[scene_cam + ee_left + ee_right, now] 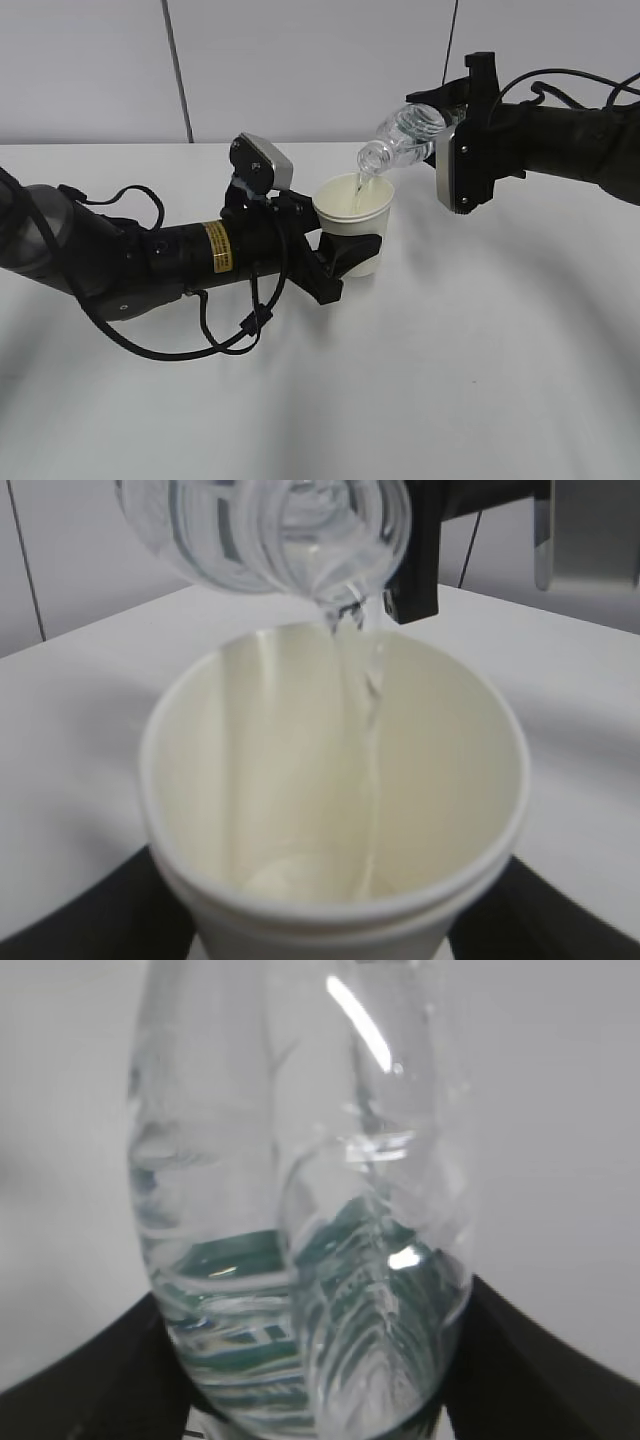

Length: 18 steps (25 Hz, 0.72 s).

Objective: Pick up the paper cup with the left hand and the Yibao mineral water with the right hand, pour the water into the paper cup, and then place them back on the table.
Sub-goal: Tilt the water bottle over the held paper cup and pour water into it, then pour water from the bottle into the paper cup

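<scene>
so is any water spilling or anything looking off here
Nothing stands out. The small clear plastic bottle is tipped mouth-down over the cream-white paper cup, and the thin stream lands inside the rim. The white tabletop shows no puddle. The cup sits upright between the left gripper fingers.

You are looking at a plain pale grey wall [320, 70] running behind the work area, with a thin dark vertical seam [177, 70] dividing it into panels. A second dark line [452, 40] is hanging down near the right. Soft, even light is falling from above, casting blurred grey shadows [520, 290] across the white surface below.
</scene>
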Tool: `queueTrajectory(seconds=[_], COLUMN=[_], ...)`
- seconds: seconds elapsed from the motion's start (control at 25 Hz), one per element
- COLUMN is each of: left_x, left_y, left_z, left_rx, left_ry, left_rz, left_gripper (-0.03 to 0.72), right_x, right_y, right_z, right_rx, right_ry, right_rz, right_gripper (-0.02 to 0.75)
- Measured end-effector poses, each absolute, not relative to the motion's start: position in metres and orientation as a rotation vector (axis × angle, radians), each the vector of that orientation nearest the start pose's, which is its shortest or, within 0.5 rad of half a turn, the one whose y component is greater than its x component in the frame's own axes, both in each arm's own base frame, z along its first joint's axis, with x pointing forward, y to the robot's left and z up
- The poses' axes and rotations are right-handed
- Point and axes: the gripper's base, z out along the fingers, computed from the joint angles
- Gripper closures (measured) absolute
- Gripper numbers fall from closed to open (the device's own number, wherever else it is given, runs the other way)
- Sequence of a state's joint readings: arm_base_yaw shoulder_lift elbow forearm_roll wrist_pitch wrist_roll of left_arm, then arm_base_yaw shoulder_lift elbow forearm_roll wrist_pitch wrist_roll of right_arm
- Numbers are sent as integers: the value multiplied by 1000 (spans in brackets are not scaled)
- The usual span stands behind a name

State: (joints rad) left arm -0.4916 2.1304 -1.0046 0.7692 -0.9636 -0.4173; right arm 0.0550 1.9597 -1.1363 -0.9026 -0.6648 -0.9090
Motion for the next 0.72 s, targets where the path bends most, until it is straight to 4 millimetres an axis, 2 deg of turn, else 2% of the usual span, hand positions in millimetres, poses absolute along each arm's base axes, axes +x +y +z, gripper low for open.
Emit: queueTrajectory(seconds=[0.72], left_x=[325], left_y=[-240], left_z=[119], left_rx=[959], left_ry=[1582], left_rz=[-842], left_gripper=[255], right_x=[417], right_y=[67], right_z=[195], right_rx=[-1648], right_ry=[895], right_rz=[-694], right_gripper=[248])
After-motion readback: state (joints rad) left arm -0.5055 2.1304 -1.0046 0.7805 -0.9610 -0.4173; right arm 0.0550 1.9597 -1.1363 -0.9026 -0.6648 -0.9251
